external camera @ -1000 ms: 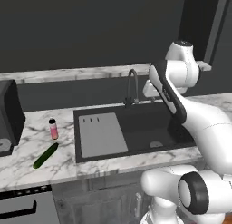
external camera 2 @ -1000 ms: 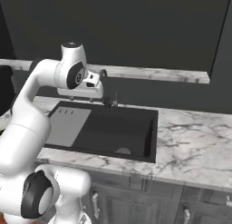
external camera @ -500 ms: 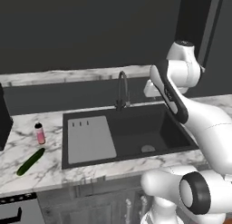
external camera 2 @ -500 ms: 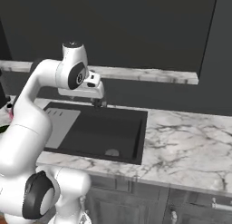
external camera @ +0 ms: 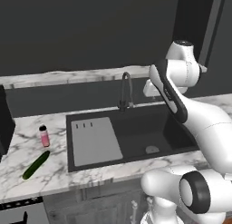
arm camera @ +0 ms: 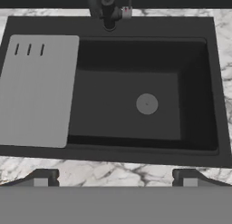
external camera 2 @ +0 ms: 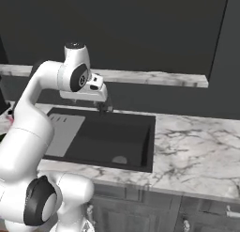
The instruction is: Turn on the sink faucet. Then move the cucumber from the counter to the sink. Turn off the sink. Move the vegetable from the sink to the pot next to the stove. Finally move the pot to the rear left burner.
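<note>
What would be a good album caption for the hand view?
Looking down into the black sink, grey drainboard at left, faucet at the back.

my count: 1 sink faucet [external camera: 126,89] | 1 sink [external camera: 136,137] w/ 1 round drain [arm camera: 147,104] | 1 drainboard panel [external camera: 96,140], 3 slots | 1 cucumber [external camera: 36,165] | 1 pink bottle [external camera: 44,135] | 1 marble counter [external camera 2: 197,151]

- Scanning for anything to read: no words, labels, brand marks, numbers or signs come through on anything in front of me.
- The pink bottle [external camera: 44,136] on the counter [external camera: 27,150] is too small for me to tell whether it carries any print.
</note>
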Controlling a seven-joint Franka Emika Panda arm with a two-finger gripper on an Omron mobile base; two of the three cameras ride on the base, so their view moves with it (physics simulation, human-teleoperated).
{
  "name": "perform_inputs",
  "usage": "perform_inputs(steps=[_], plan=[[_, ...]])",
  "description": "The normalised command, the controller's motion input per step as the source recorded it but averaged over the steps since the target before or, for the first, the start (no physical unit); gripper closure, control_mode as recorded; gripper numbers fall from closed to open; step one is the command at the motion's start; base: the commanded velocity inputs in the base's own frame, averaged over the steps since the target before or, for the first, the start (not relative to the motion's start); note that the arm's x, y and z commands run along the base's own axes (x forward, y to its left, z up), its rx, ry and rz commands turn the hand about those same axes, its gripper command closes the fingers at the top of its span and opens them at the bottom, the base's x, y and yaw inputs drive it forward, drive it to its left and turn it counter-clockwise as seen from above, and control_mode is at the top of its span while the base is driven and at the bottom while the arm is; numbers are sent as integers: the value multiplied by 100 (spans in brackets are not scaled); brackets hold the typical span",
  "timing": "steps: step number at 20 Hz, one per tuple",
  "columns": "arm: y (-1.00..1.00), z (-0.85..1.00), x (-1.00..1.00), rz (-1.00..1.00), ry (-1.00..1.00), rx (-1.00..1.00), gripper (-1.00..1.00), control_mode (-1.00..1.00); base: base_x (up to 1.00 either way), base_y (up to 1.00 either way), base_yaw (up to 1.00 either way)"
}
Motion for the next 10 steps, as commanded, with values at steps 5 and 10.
perform_inputs(steps=[5,10], plan=[[0,0,0,0,0,0,-100,100,24,54,-6],[0,0,0,0,0,0,-100,100,46,18,0]])
